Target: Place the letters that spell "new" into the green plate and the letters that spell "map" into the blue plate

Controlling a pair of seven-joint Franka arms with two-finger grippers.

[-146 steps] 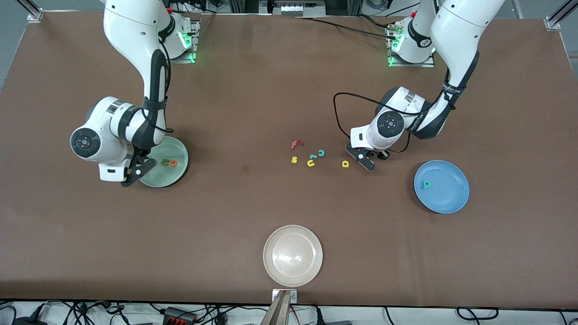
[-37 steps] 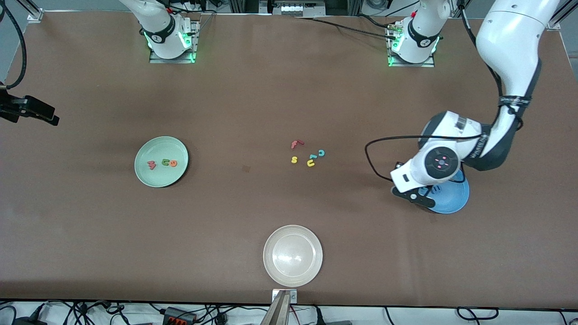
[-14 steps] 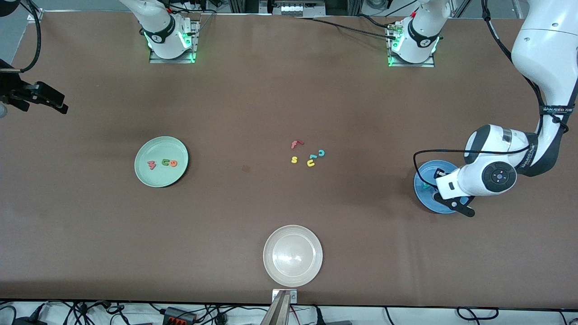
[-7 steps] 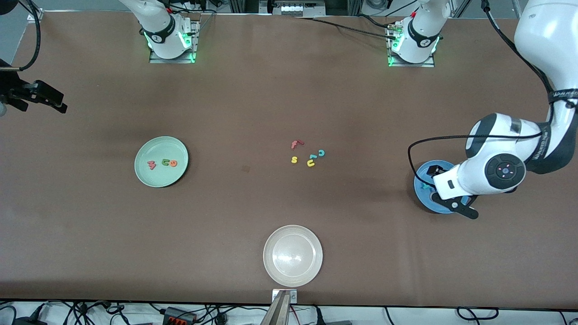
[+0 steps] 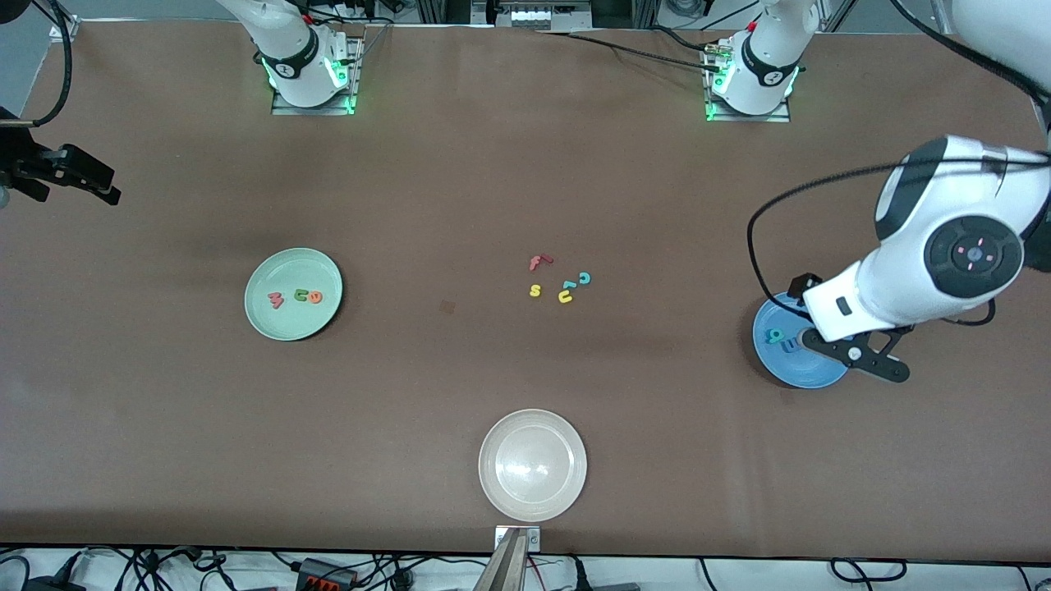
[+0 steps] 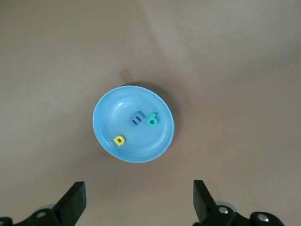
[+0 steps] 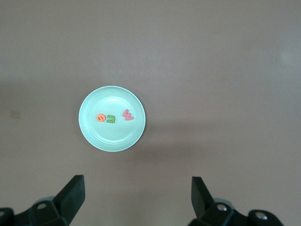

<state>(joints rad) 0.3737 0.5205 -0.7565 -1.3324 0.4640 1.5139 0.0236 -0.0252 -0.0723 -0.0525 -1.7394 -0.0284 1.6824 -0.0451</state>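
Observation:
The green plate point(image 5: 293, 324) holds a red-pink w point(image 5: 276, 300), an olive n point(image 5: 300, 295) and an orange e point(image 5: 314, 297). All three also lie together in the green plate point(image 7: 94, 134) in the right wrist view. The blue plate point(image 6: 106, 134) holds a blue m point(image 6: 136, 118), a teal letter point(image 6: 152, 120) and a yellow letter point(image 6: 119, 140). My left gripper point(image 6: 138, 200) hangs open and empty, raised over the blue plate's point(image 5: 788, 368) edge toward the left arm's end. My right gripper point(image 7: 136, 195) waits open and empty, high over the right arm's end of the table point(image 5: 90, 176).
Loose letters lie mid-table: a red f point(image 5: 538, 262), a yellow s point(image 5: 535, 290), a yellow u point(image 5: 565, 297) and a teal c point(image 5: 584, 278). A whitish plate point(image 5: 533, 465) sits near the front edge. A black cable point(image 5: 755, 246) loops from the left wrist.
The left gripper has opened and lifted over the blue plate, drifting toward the left arm's end. The m and teal letter now show in the plate. The right arm has risen and opened its gripper.

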